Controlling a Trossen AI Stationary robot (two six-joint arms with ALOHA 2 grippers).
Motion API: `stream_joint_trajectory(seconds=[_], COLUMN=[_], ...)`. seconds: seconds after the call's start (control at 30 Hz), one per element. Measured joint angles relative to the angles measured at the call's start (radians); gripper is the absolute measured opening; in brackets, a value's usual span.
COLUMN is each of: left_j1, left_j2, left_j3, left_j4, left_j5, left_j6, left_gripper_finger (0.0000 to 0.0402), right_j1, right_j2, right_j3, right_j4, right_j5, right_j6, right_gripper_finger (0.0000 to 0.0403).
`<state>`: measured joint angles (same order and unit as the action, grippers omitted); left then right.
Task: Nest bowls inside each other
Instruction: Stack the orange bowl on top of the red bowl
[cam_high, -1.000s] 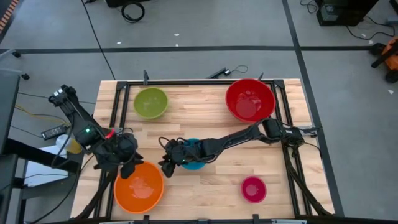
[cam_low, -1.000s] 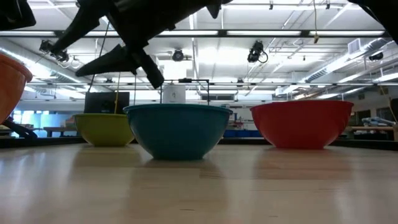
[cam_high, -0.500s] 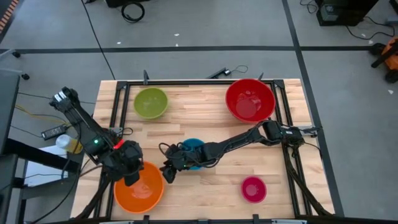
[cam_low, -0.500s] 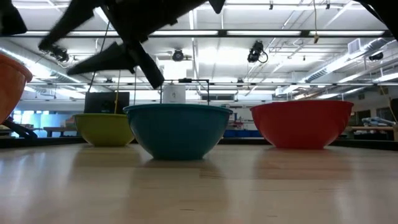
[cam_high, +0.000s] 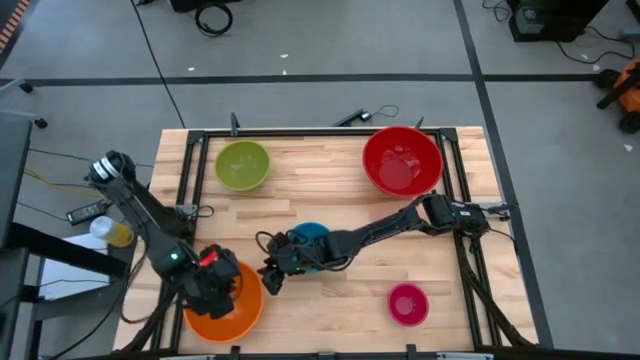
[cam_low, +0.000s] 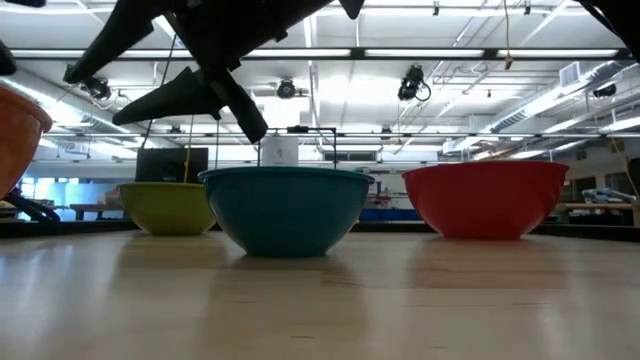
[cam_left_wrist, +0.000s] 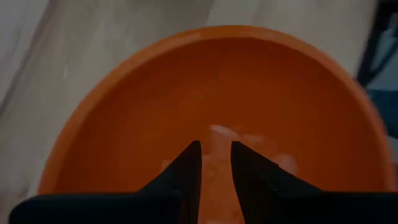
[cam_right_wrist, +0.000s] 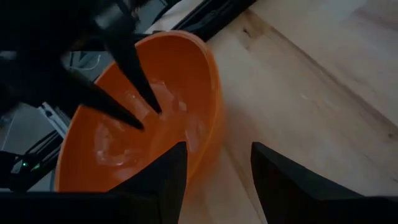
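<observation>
The orange bowl sits upright on the table near its near left corner. My left gripper points down into the bowl's hollow, open by a narrow gap with nothing between the fingers; no touch shows. In the right wrist view its fingertips hang over the bowl's inner floor. My right gripper stands open and holds nothing between the orange bowl and the blue bowl, above their rims. The lime green bowl, red bowl and pink bowl stand apart, each on its base.
A black frame runs along the table's edges. My right arm stretches from the right edge across the middle, partly over the blue bowl. Bare wood lies between the green and red bowls and along the near edge left of the pink bowl.
My left gripper has gone toward the table's near edge and down, from beside the orange bowl's far rim to over its hollow, tipping more steeply downward. The bowls have stayed where they were.
</observation>
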<state>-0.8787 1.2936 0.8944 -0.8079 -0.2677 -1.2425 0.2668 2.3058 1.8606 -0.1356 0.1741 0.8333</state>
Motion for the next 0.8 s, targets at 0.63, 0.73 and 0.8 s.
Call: stream_joint_trajectory(seconds=[0.63, 0.73, 0.8], left_j1=[0.251, 0.263, 0.264], left_j2=[0.154, 0.131, 0.104], left_j3=[0.0, 0.004, 0.015], left_j4=[0.12, 0.114, 0.107], left_j5=[-0.042, -0.012, -0.002], left_j6=[0.342, 0.342, 0.342], left_gripper_finger=[0.0084, 0.0084, 0.0084], right_j1=[-0.014, -0.02, -0.024], right_j2=[0.0, -0.002, -0.006], right_j3=[0.0, 0.0, 0.001], right_j4=[-0.094, -0.1, -0.09], right_j5=[-0.014, -0.015, -0.018], right_j6=[-0.033, -0.014, -0.011], right_gripper_finger=[0.0184, 0.0184, 0.0183])
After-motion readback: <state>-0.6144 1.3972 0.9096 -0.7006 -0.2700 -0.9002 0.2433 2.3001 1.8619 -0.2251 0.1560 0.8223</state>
